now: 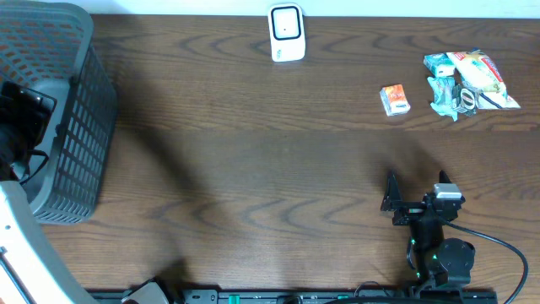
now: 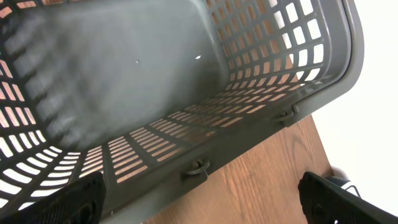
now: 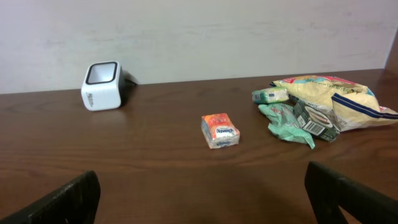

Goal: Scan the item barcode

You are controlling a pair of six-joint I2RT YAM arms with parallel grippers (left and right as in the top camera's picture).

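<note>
Dark brown wood-grain table (image 1: 253,169) is seen, with a broad bare stretch running through its middle. At the far edge, about centre, a white box-shaped scanner (image 1: 287,33) is stood upright, its dark window faced toward the near side. To the right of it, well apart, a small orange rectangular packet (image 1: 394,100) is laid flat on the wood, alone, with free room on every side. Further right, a loose heap of crinkled green, white and yellow packets (image 1: 468,83) is gathered close to the table's right edge; what looks like a printed barcode is shown on one of them in the right wrist view. The right gripper (image 1: 417,187) is held low at the near right, its fingers (image 3: 59,202) spread wide with nothing between them, the packet and heap well ahead of it. At the left edge, a grey plastic lattice basket (image 1: 84,127) is set. The left gripper (image 2: 208,199) is hung over the basket's open mouth, fingers (image 2: 74,202) parted wide, nothing gripped.
</note>
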